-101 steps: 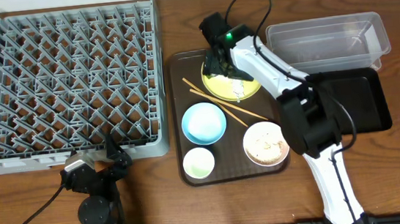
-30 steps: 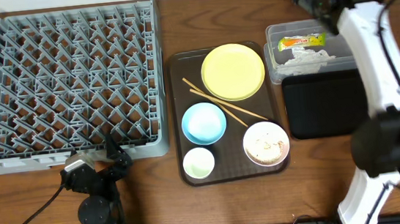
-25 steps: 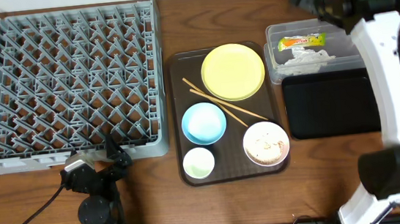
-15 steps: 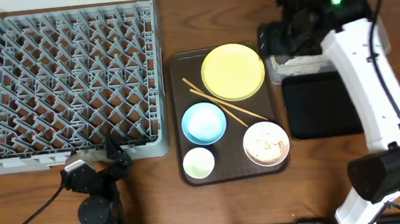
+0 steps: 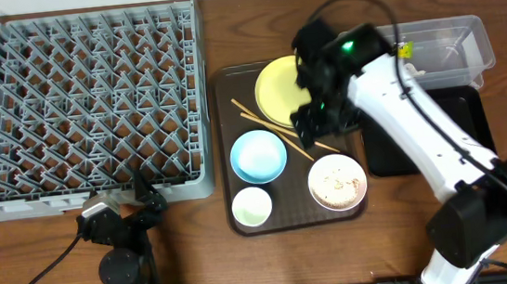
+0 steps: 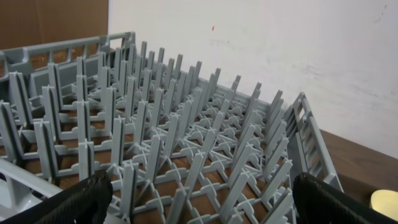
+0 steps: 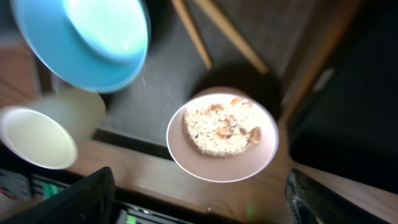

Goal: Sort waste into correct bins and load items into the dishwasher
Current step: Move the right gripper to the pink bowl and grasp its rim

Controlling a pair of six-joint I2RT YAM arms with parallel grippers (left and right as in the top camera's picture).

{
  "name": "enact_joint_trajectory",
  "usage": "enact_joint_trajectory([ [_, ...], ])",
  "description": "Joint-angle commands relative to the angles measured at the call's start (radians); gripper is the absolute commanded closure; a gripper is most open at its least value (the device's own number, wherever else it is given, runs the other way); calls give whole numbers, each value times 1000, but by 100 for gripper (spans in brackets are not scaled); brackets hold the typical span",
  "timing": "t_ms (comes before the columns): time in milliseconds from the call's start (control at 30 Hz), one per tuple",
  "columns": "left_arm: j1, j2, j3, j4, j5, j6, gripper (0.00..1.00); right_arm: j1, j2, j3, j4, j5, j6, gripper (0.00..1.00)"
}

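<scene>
While the right end effector hangs wide open and empty, the white bowl of scraps sits right under it on the tray, the cup and blue bowl off to one side, the chopsticks just past the bowl and the plate beyond them. The left end effector, likewise open and empty, faces the rack, which begins just ahead of it and stretches away.
</scene>
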Motion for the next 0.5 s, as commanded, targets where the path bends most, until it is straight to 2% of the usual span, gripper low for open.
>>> enact_joint_trajectory([
  [0, 6, 0, -20, -36, -13, 17, 7, 52, 2, -109, 45, -9, -32, 13],
  [100, 6, 0, -20, -36, -13, 17, 7, 102, -4, -210, 125, -7, -45, 20],
  [167, 6, 0, -20, -36, -13, 17, 7, 132, -4, -273, 173, 5, -47, 34],
  [267, 6, 0, -20, -36, -13, 17, 7, 153, -4, -341, 220, 6, -46, 50],
  [333, 6, 0, -20, -36, -13, 17, 7, 160, -4, -380, 244, 7, -46, 53],
  [467, 6, 0, -20, -36, -13, 17, 6, 169, -4, -444, 286, 10, -47, 53],
])
